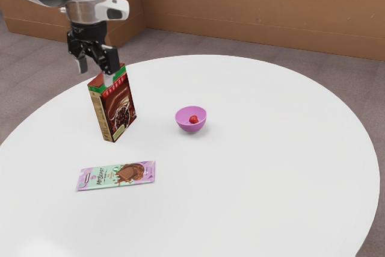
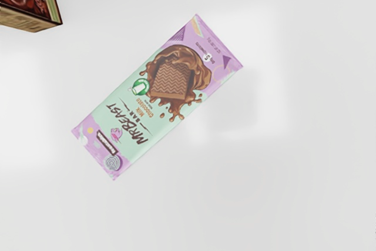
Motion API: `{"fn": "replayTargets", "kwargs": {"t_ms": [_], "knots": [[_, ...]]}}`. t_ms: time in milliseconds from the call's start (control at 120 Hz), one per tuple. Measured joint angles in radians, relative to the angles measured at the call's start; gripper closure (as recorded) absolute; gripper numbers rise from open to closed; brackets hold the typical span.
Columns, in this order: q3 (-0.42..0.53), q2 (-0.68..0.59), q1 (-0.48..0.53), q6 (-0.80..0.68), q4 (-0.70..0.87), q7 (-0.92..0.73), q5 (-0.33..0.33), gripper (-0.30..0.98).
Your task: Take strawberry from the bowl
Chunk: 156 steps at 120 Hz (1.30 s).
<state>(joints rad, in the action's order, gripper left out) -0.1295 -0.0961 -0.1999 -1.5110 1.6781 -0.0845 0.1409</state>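
Fingers (image 1: 112,61) open, empty, above surface (image 1: 271,154). Cereal box (image 1: 116,106) and chocolate bar (image 1: 116,175) lower than them. Strawberry (image 1: 193,119) in bowl (image 1: 190,128), well apart, toward exterior view's right. Step: approach; next needs travel over bowl, then descent.

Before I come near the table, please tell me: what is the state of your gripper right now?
Gripper: open, fingers apart, holding nothing; the strawberry is in the pink bowl.
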Motion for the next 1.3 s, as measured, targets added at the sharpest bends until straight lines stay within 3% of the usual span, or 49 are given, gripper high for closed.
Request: {"fn": "replayTargets", "kwargs": {"t_ms": [233, 442, 642, 1033, 1158, 1300], "knots": [[0.019, 0.066, 0.005, -0.012, -0.062, 0.032, 0.004, 0.00], [0.055, 0.572, -0.027, -0.022, -0.452, 0.035, -0.009, 0.00], [0.045, 0.756, -0.017, -0.109, -0.582, -0.049, -0.007, 0.00], [0.048, 0.818, 0.015, -0.255, -0.612, -0.461, -0.007, 0.00], [0.115, 0.830, 0.017, -0.274, -0.609, -0.607, 0.116, 0.01], [0.138, 0.877, 0.076, -0.319, -0.618, -0.772, 0.151, 0.02]]}}
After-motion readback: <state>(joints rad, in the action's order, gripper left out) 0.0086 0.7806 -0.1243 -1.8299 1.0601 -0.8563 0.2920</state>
